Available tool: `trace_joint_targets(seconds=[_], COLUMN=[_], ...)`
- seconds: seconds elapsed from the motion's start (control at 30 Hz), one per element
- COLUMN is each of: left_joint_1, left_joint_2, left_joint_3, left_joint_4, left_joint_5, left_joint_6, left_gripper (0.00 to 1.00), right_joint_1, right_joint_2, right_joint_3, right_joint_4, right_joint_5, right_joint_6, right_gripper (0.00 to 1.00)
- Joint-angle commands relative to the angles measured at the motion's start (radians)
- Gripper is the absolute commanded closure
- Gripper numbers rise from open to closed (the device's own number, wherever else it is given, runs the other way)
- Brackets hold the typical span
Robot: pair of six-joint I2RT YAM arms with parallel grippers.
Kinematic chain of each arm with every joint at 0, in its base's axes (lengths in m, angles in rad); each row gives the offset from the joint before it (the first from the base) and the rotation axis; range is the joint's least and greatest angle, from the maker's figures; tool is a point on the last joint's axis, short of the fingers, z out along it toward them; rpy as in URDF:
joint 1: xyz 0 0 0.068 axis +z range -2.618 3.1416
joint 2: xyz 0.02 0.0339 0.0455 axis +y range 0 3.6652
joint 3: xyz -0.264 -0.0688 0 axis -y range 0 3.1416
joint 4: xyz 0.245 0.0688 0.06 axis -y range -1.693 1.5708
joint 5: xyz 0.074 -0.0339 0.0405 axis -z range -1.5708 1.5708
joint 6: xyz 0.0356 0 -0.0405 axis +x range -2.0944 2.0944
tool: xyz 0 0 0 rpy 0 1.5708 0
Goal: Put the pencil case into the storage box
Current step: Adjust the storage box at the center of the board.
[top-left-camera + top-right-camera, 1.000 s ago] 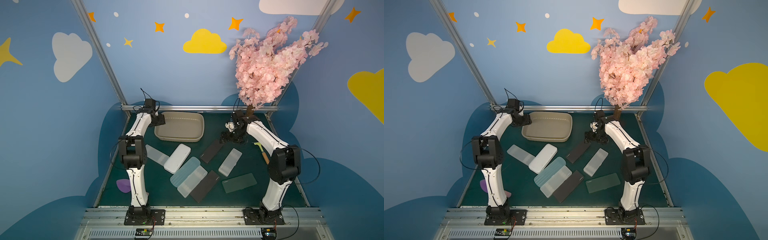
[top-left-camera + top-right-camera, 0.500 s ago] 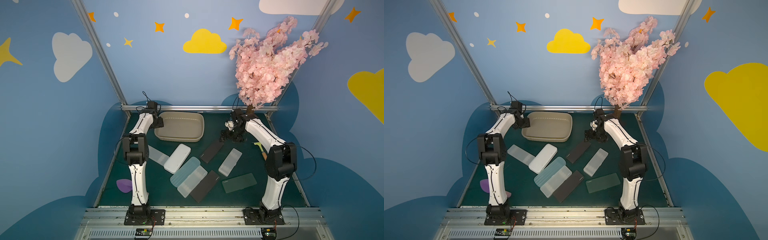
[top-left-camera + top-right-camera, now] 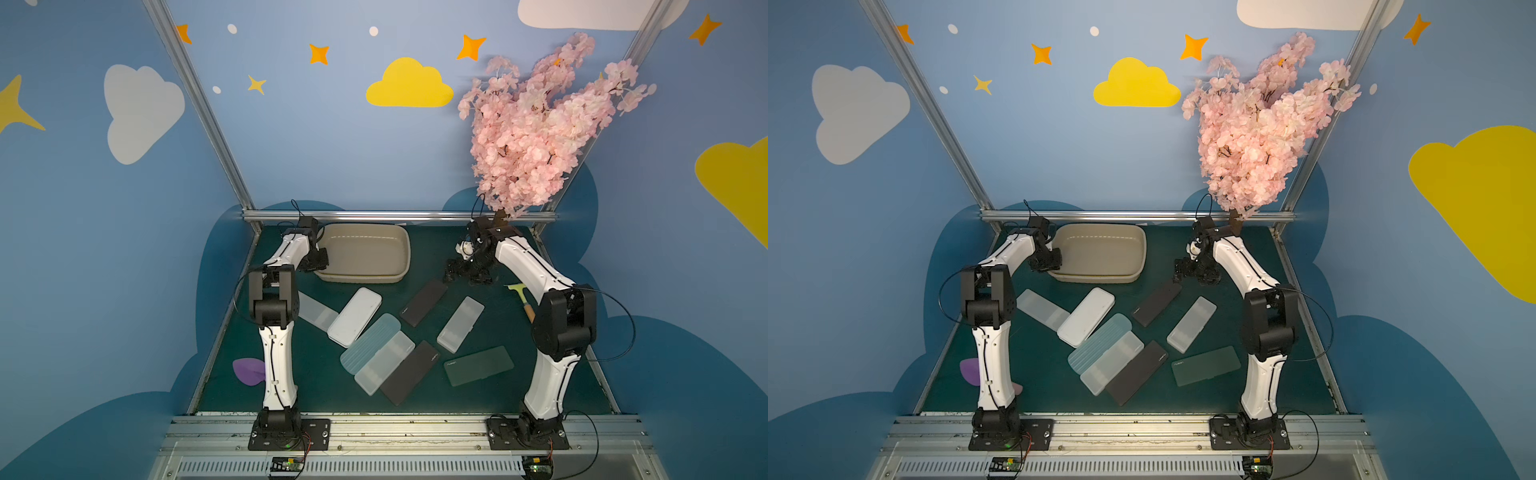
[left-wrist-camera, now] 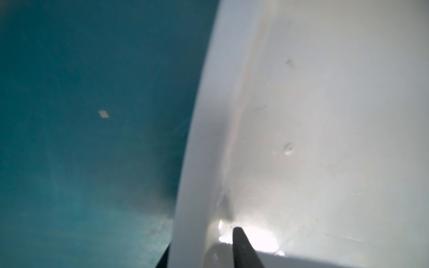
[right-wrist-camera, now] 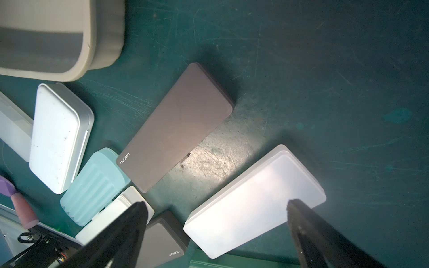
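Observation:
The storage box (image 3: 365,227) (image 3: 1100,227), a beige tub, stands empty at the back of the green mat. My left gripper (image 3: 320,259) (image 3: 1053,262) is shut on the box's near-left rim (image 4: 204,162), one finger (image 4: 241,246) inside the wall and one outside. Several pencil cases lie in front of the box: a dark one (image 3: 424,302) (image 5: 176,130), a frosted one (image 3: 460,324) (image 5: 255,201), a white one (image 3: 354,316) and others. My right gripper (image 3: 455,270) (image 3: 1183,270) (image 5: 216,206) hangs open above the dark case's far end, holding nothing.
A light blue case (image 3: 370,340), another dark case (image 3: 410,372) and a dark green case (image 3: 478,365) lie toward the front. A scraper (image 3: 521,297) lies by the right arm, a purple piece (image 3: 248,371) at front left. A pink blossom tree (image 3: 540,124) overhangs the back right.
My left gripper has moved onto the box's corner and closed on its rim. The right gripper has stayed open, shifting only slightly.

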Motion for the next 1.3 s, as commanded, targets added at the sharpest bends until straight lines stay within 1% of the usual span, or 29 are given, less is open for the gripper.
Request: trace_joint_targets(seconds=[0.0,0.2,0.4,0.53,0.57,0.6,0.7,0.77,0.83,0.93,1.0,1.07,1.27], left_joint_1=[-0.034,-0.089,-0.125,-0.156,-0.161,-0.166,-0.176,-0.183,-0.190,-0.194,-0.196,-0.196,-0.194], left_joint_2=[-0.075,-0.133,-0.198,-0.239,-0.249,-0.257,-0.282,-0.310,-0.350,-0.418,-0.473,-0.537,-0.724], left_joint_3=[-0.038,-0.124,-0.193,-0.235,-0.246,-0.254,-0.273,-0.278,-0.290,-0.303,-0.321,-0.341,-0.441], left_joint_4=[-0.012,-0.012,-0.014,-0.023,-0.023,-0.023,-0.030,-0.037,-0.034,-0.039,-0.047,-0.066,-0.092], left_joint_5=[0.046,0.049,0.052,0.043,0.041,0.039,0.014,-0.032,-0.074,-0.129,-0.157,-0.196,-0.245], left_joint_6=[0.022,0.045,0.054,0.053,0.050,0.045,0.026,0.001,-0.020,-0.056,-0.078,-0.117,-0.188], left_gripper=[0.69,0.73,0.75,0.75,0.73,0.71,0.55,0.42,0.34,0.24,0.20,0.18,0.15], right_joint_1=[-0.002,-0.001,0.001,0.005,0.005,0.005,0.006,0.006,0.006,0.011,0.022,0.033,0.052], right_joint_2=[0.002,-0.030,-0.101,-0.154,-0.167,-0.177,-0.216,-0.248,-0.279,-0.330,-0.356,-0.370,-0.350], right_joint_3=[0.000,-0.041,-0.130,-0.196,-0.210,-0.220,-0.260,-0.290,-0.314,-0.347,-0.373,-0.402,-0.482], right_joint_4=[-0.030,-0.026,-0.004,0.014,0.015,0.016,0.011,-0.002,-0.042,-0.087,-0.106,-0.122,-0.113], right_joint_5=[-0.018,-0.015,-0.015,-0.004,0.001,0.007,0.033,0.062,0.120,0.173,0.183,0.181,0.140], right_joint_6=[0.009,0.015,0.058,0.087,0.095,0.103,0.145,0.196,0.260,0.328,0.360,0.401,0.522], right_gripper=[0.02,0.02,0.02,0.02,0.02,0.02,0.02,0.01,0.02,0.01,0.01,0.02,0.01])
